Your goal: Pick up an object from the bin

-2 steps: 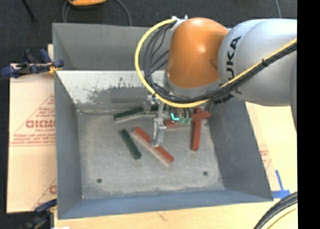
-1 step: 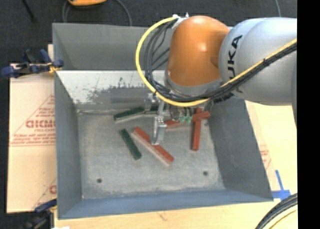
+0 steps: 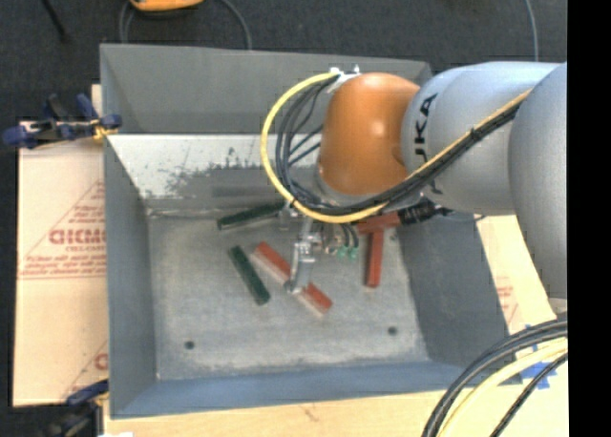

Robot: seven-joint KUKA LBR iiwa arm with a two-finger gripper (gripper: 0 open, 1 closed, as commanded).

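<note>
Hovering over a red stick (image 3: 313,300) in the bin (image 3: 191,316), I am poising my gripper (image 3: 299,282), seemingly for a grab; spread or pinching, I cannot tell.

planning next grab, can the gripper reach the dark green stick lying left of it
Probably yes: the dark green stick lies uncovered on the bin floor, just left of the gripper.

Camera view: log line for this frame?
gripper: down over bin middle | nearest: orange-red stick | view-left: dark green stick | held: unclear
</note>
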